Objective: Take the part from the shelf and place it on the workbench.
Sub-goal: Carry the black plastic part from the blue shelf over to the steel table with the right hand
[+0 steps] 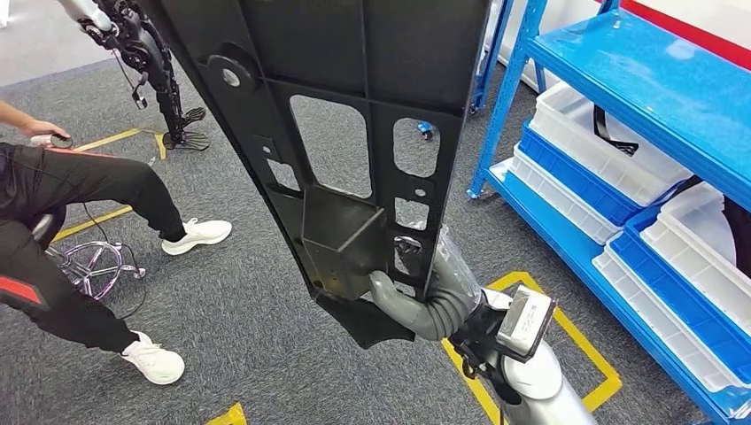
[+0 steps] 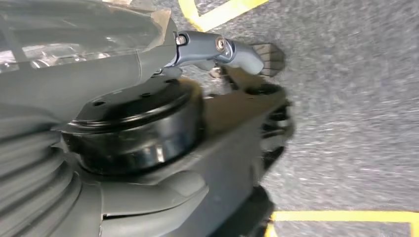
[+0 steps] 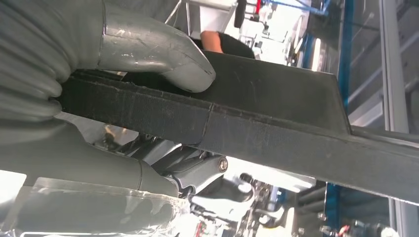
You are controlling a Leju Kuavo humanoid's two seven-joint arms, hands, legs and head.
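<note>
The part (image 1: 336,115) is a long black plastic panel with several cut-outs and a box-shaped pocket, held up on a slant in front of me in the head view. My right hand (image 1: 425,297) grips its lower end, thumb wrapped onto the panel's face. In the right wrist view the thumb (image 3: 163,59) lies against the pocket, above the panel's thick edge (image 3: 276,123), with the darker fingers under it. My left hand (image 2: 148,148) hangs over the grey carpet with a finger (image 2: 232,49) stretched out, the thumb apart, and nothing held.
A blue steel shelf (image 1: 655,80) stands at the right with white bins (image 1: 593,142) in blue trays. A person in black trousers and white shoes (image 1: 197,235) sits at the left. Yellow tape (image 1: 584,354) marks the carpet by my right arm.
</note>
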